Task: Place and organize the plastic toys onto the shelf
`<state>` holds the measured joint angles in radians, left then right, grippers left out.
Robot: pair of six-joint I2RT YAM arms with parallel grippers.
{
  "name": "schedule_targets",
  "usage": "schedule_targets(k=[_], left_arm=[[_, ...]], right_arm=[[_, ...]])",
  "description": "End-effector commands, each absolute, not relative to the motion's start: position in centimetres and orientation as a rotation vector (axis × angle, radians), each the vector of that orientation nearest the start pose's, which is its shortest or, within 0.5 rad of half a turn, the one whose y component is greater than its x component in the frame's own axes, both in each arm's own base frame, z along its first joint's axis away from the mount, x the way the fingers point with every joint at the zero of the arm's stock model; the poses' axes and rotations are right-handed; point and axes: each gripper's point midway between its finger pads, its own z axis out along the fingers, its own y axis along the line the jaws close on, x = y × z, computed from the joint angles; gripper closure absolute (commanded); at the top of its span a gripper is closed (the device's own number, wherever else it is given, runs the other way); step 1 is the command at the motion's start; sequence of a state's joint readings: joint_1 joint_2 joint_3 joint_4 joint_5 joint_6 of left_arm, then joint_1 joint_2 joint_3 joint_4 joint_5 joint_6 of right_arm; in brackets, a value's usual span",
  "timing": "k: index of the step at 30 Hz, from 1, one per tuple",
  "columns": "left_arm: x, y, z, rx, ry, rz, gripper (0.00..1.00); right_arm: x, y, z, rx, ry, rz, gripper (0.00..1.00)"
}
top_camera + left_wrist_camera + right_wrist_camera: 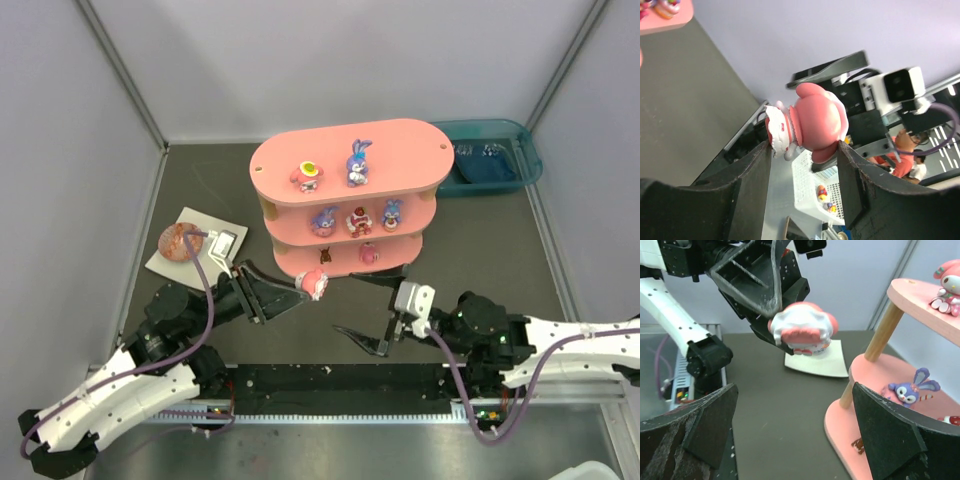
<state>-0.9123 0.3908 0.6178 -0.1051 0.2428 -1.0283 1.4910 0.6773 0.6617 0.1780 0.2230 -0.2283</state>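
Top external view, items as I log them:

- Shelf (395,140): pink, oval, three tiers on pale posts, far centre of the dark table (480,250).
- Top tier: pink figurine (308,175) on the left, blue long-eared bunny (358,164) to its right, the two apart.
- Middle tier: three figurines in a row, namely blue-purple bunny (324,220), red-and-white figure (358,220) and small blue figure (392,212).
- Bottom tier: tiny brown piece (325,256) and pink piece (368,254).
- Left gripper (308,287): fingers pinched on a held figurine (318,285), pink with a white frilled base. It sits sideways in the jaws, in the air just near the bottom tier's left end. The right wrist view shows it apart from the shelf.
- Right gripper (365,312): jaws spread wide with nothing between them, near and right of the held figurine.
- Speckled ball (178,241): brown-red, on a white sheet (200,222), left of the shelf.
- Teal bin (520,140): far right corner, just beside the shelf's right end. I cannot make out what is in it.
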Motion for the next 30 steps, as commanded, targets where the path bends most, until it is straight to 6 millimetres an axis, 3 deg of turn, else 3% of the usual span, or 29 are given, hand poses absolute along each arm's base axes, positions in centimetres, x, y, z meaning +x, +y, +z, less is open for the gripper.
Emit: schedule_targets(k=[1,3,11,20,30], left_arm=[[7.7,-23.5,38.1,0.134,1.494,-1.874,0.57],[7.5,-23.8,38.4,0.152,1.488,-1.89,0.57],[7.3,-24.3,39.2,0.183,1.463,-1.919,0.57],[7.4,-24.5,39.0,0.182,1.463,-1.929,0.57],[7.5,-24.5,38.8,0.177,1.467,-1.928,0.58]], right_arm=[[8.3,29.9,38.5,-0.755,0.904,0.841,0.05],[8.9,30.6,38.2,-0.744,0.911,0.797,0.05],[9.5,31.0,40.4,-0.596,0.829,0.791,0.01],[9.0,33.0,40.7,-0.636,0.804,0.801,0.01],[8.5,34.0,41.4,-0.659,0.773,0.804,0.02]])
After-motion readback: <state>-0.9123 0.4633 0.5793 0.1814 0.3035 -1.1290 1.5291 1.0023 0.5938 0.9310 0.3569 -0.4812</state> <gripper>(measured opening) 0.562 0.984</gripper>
